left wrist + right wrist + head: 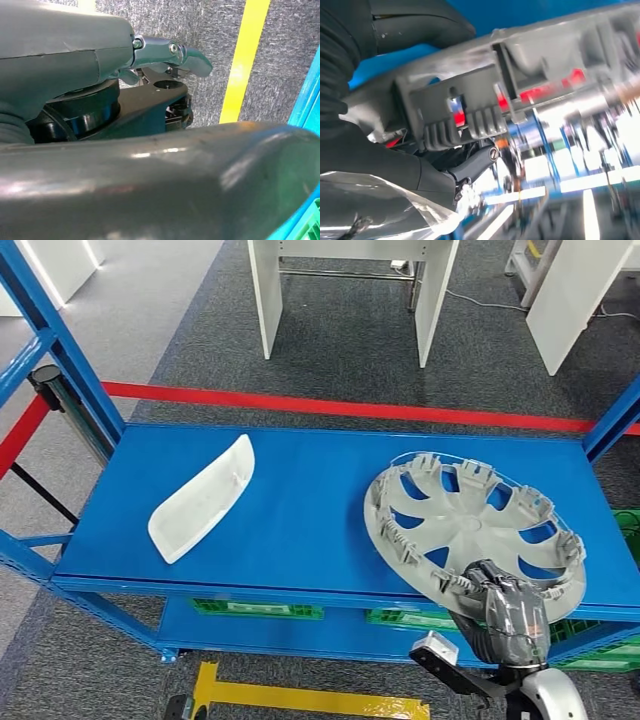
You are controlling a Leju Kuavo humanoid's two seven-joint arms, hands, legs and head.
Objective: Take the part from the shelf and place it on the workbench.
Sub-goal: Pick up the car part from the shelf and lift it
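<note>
Blue shelf (302, 520) | white part (202, 498) left | right hand (507, 615) grips wheel cover (472, 528) rim | left hand (166, 55) empty

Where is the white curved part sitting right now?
In the head view the white curved part lies on the left of the blue shelf, well apart from the grey wheel cover on the right.

You will find no readable text, label, brand, number or sign on anything in these views, not even on the blue metal shelf (302, 510).
</note>
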